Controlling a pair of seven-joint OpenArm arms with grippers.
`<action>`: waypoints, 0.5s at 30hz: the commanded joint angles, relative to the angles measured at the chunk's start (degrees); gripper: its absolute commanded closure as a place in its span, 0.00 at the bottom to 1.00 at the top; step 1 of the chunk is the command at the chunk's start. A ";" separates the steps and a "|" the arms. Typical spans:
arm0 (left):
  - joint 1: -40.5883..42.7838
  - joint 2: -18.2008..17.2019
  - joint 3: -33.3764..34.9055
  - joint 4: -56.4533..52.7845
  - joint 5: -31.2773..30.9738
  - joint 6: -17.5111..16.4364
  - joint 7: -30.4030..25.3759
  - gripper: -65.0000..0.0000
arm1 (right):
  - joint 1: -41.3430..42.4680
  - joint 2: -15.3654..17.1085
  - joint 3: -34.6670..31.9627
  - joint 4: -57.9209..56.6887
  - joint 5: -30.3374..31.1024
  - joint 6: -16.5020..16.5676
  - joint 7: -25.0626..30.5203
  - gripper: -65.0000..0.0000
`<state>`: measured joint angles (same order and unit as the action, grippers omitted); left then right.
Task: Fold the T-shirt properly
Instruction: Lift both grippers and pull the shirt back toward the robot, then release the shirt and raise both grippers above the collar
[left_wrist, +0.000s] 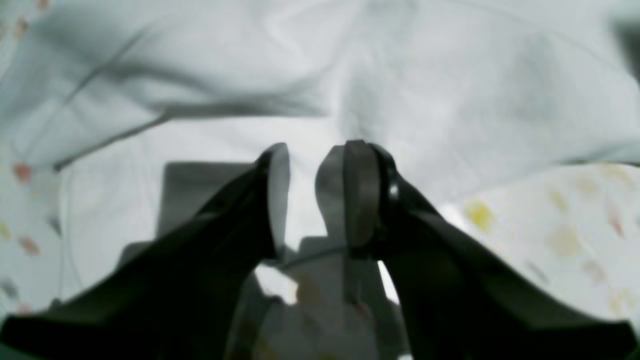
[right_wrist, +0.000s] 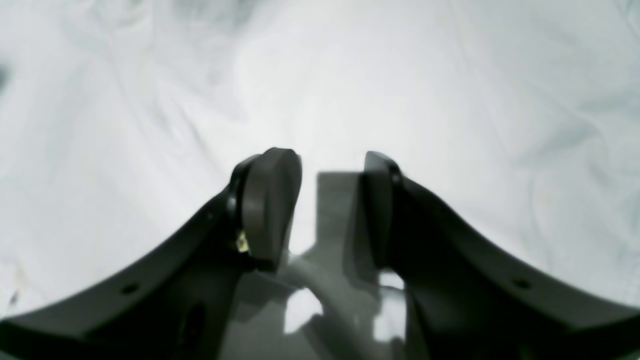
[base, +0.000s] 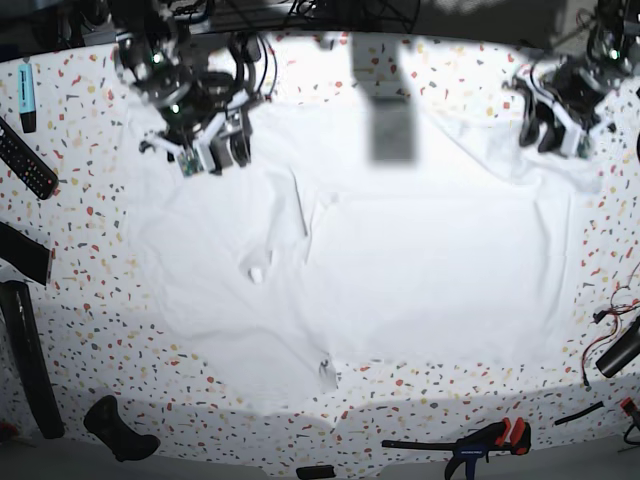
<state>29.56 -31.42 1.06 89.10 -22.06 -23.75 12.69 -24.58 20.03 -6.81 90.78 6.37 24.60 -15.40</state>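
Left gripper (left_wrist: 302, 170) with a narrow gap between its dark rounded pads, holding nothing, above the T-shirt (base: 400, 260), right gripper (right_wrist: 332, 190) partly open and empty over the same cloth, thin white wrinkled fabric spread flat on the speckled table (base: 80, 290)

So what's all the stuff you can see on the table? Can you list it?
T-shirt: one, white, spread across the middle of the table.
Table: one, white with coloured speckles, under everything.
Remote control: one, black, left edge.
Marker: one, light blue with a black end, far left corner.
Clamp: one, black with red handles, front edge.
Left gripper: one, black, open, above the shirt's far right part.
Right gripper: one, black, open, above the shirt's far left part.
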 joint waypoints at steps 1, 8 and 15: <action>2.51 0.13 0.46 0.28 0.98 -0.42 6.12 0.71 | -3.58 0.46 -0.66 -0.83 -1.68 1.75 -12.81 0.60; 7.89 3.19 0.04 2.19 6.27 1.29 6.21 0.71 | -11.85 0.46 -0.52 4.81 -5.03 1.38 -13.16 0.60; 9.51 3.45 0.02 2.64 7.69 1.31 7.32 0.71 | -13.55 0.46 5.22 5.27 -5.07 1.11 -12.96 0.60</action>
<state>36.73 -27.92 0.36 92.73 -16.49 -21.76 9.74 -36.03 19.55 -2.17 97.62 3.86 26.04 -15.92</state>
